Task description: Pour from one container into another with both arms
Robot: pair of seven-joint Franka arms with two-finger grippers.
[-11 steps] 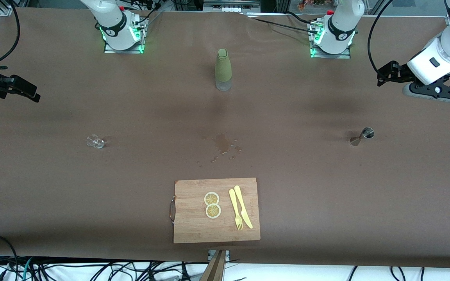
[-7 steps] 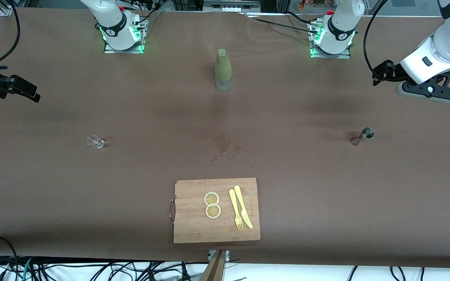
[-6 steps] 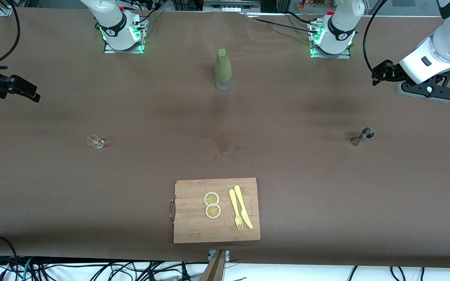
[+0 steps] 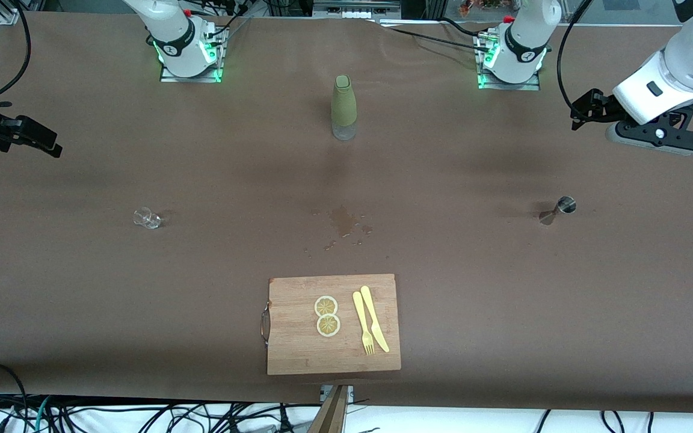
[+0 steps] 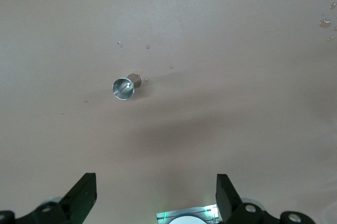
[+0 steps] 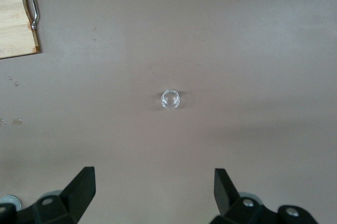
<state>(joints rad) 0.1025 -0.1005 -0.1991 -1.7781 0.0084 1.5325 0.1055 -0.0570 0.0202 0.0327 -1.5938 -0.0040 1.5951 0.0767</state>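
Note:
A small steel jigger (image 4: 559,209) stands upright on the brown table toward the left arm's end; the left wrist view shows the jigger (image 5: 125,86) with its mouth facing the camera. My left gripper (image 4: 584,111) (image 5: 155,177) hangs high over that end, open and empty. A small clear glass (image 4: 147,218) (image 6: 170,99) stands toward the right arm's end. My right gripper (image 4: 43,141) (image 6: 154,171) waits in the air over that end, open and empty. An olive-sleeved bottle (image 4: 343,108) stands upright between the two bases.
A wooden cutting board (image 4: 298,349) (image 6: 13,24) lies near the front edge with two lemon slices (image 4: 326,316) and a yellow fork and knife (image 4: 370,325) on it. A wet spill (image 4: 343,221) marks the table's middle.
The left arm has lifted and drawn its gripper slightly toward its base. The right arm, jigger, glass and bottle have not moved.

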